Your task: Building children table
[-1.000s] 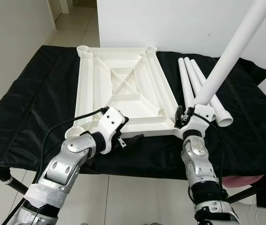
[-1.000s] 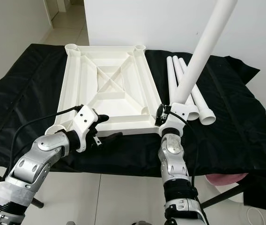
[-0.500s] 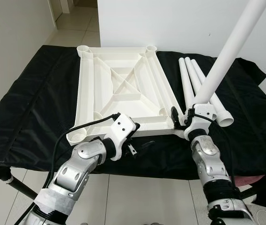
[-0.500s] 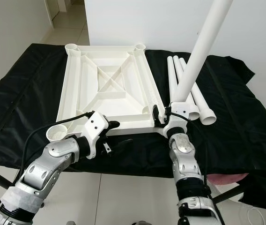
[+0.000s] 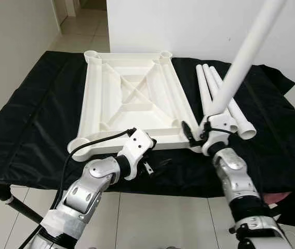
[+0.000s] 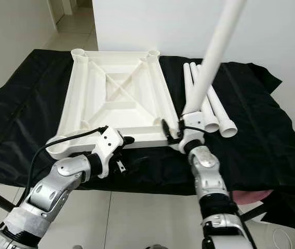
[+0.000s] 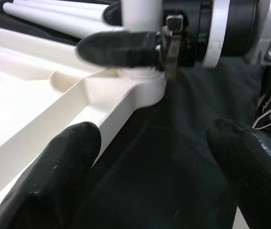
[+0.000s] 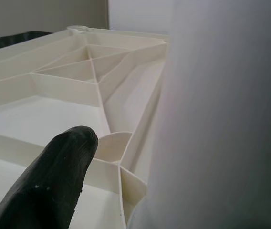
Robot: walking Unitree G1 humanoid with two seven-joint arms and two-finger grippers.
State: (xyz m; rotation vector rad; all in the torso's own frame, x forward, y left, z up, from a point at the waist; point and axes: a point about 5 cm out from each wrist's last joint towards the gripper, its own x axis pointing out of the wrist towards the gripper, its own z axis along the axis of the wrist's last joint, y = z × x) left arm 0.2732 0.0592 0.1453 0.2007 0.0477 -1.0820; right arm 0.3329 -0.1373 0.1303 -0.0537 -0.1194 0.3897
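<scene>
While right gripper point(image 5: 199, 136) clamps the upright leg point(image 5: 239, 61) into the tabletop point(image 5: 132, 98) corner socket point(image 7: 142, 88) to seat it, left gripper point(image 5: 155, 166) waits spread wide, empty, beside the near edge.

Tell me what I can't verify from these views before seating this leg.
- Leg top: cut off by the head views' upper edge.
- Leg base in the near right socket: hidden by the right end effector.
- Near left socket: interior partly behind the left arm's cable.
- Right wrist view: leg blurred.
</scene>
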